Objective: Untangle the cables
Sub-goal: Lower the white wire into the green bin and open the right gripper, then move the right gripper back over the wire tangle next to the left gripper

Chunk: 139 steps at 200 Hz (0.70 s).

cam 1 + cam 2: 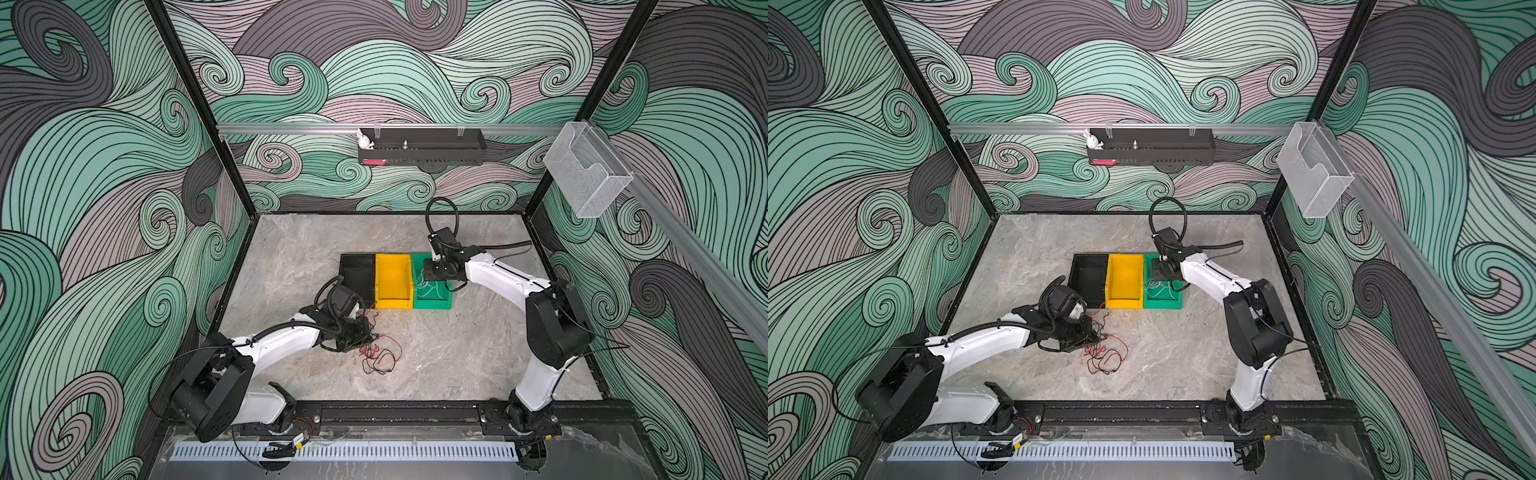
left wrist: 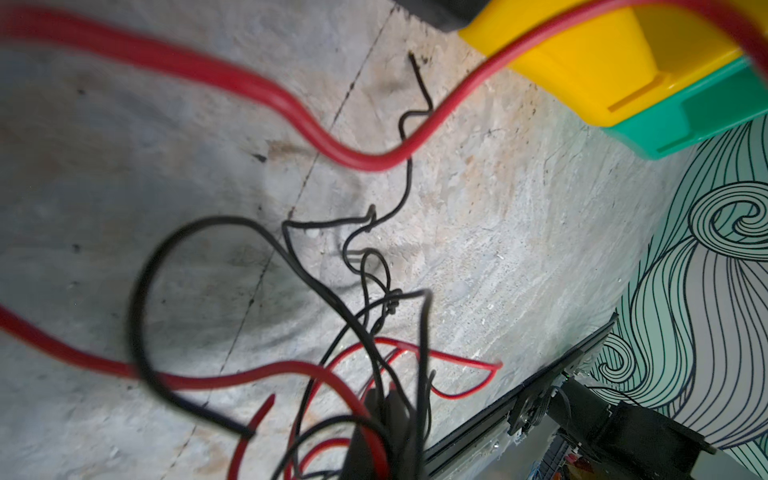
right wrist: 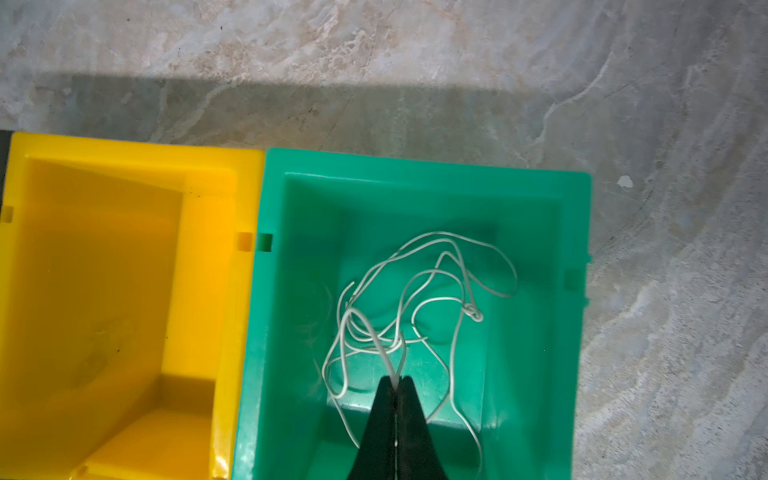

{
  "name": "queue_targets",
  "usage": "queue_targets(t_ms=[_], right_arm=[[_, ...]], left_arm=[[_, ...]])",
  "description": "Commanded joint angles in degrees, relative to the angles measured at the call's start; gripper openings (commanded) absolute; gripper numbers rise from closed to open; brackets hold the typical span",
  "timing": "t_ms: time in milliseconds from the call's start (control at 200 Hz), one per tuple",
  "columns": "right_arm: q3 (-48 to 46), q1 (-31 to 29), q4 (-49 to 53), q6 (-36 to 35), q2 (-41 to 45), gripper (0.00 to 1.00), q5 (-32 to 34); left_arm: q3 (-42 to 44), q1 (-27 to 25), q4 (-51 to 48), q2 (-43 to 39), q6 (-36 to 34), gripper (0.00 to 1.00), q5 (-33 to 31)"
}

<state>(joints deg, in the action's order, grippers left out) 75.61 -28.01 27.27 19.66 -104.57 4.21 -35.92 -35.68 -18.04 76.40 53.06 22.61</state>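
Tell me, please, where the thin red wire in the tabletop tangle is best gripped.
Pinch the thin red wire on its wide loop at the tangle's right-arm side, from straight above: there it looks flat on the marble table, clear of the black wires.

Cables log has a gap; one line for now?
left claw: shut on red-black tangle | right claw: shut on white cable, in green bin

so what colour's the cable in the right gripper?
White. Clearest in the right wrist view, where the right gripper pinches the white cable above the green bin.
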Motion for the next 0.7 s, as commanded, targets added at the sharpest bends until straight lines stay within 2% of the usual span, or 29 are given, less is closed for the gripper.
queue_targets(t_ms=[0,135,220,270,691], right_arm=[[1.99,-0.18,2.08,-0.10,-2.89,0.01,0.46],[3.01,-0.17,2.52,0.49,-4.89,0.04,-0.41],[2.70,-0.05,2.78,-0.20,-4.61,0.15,-0.29],[2.59,-0.11,3.38,-0.61,-4.22,0.18,-0.25],[-0.83,2.43,5.48,-1.97,7.97,0.34,-7.30]], left_arm=[[-1.98,0.35,-1.56,-1.01,-0.92,0.00,0.68],[-2.45,0.40,-1.87,-1.21,-1.56,0.00,0.69],[-2.44,0.40,-1.61,-1.15,-1.58,0.00,0.68],[-2.40,0.35,-1.35,-1.24,-1.47,0.00,0.72],[-0.99,0.36,-1.21,-3.46,-0.81,0.00,-0.20]])
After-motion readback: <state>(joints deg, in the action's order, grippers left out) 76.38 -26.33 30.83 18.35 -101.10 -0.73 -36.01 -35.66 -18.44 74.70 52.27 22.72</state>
